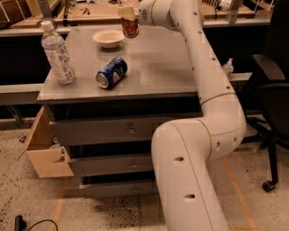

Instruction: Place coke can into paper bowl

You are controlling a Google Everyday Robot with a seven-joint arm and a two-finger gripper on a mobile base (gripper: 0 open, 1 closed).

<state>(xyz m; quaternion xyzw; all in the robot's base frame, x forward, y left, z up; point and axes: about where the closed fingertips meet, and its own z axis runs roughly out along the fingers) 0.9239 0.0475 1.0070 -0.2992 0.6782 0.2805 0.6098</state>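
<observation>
The red-orange coke can (131, 27) hangs upright in my gripper (128, 13), which is shut on its top. It is held above the back of the grey cabinet top, just right of the paper bowl (108, 38). The cream-white bowl stands empty at the back of the top. The can's lower edge is about level with the bowl's rim and close to it, and I cannot tell whether they touch.
A blue Pepsi can (111, 72) lies on its side mid-top. A clear water bottle (58, 53) stands at the left edge. The grey drawer cabinet (153, 58) has a cardboard box (45, 153) at its left. A black chair (271, 90) stands at the right.
</observation>
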